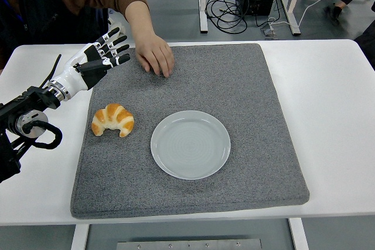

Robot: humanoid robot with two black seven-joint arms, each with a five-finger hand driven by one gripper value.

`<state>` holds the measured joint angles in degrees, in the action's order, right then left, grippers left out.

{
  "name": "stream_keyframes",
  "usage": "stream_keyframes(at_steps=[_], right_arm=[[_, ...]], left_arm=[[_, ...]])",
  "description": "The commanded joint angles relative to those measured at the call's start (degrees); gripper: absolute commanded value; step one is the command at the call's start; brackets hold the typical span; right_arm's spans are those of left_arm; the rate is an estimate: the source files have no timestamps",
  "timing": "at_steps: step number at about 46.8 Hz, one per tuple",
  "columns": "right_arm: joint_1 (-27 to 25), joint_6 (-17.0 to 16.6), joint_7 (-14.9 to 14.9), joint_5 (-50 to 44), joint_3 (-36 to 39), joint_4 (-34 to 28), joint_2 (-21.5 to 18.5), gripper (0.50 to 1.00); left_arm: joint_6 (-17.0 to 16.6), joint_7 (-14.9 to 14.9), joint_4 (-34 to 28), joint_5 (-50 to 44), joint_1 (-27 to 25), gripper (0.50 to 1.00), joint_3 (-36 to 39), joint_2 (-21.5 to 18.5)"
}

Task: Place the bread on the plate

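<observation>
Left robot hand, fingers spread, holding nothing; bread lies below it, light, soft, crushable: grip its thick middle gently, then plate.

We found no readable text, label, brand or number anywhere in the head view; nothing on the table or beyond it, toward twelve o'clock, carried legible print.

Bright, even overhead light (soft shadows only), sharp throughout, no glare.
</observation>
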<state>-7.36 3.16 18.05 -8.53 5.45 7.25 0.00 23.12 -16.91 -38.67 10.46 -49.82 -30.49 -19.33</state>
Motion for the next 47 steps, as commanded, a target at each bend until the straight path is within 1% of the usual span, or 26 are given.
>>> stream_keyframes(at_steps=[1,14,47], right_arm=[[0.1,0.0,0.0,0.0,0.0,0.0,0.0,1.000],[0.0,0.0,0.0,0.0,0.0,0.0,0.0,1.000],[0.0,0.0,0.0,0.0,0.0,0.0,0.0,1.000]], left_arm=[[0.0,0.0,0.0,0.1,0.0,0.974,0.0,0.0],[-0.4,0.2,0.0,0.0,-0.1,0.974,0.0,0.1],[-0.7,-0.6,0.1,-0.1,0.1,0.974,-0.7,0.1]])
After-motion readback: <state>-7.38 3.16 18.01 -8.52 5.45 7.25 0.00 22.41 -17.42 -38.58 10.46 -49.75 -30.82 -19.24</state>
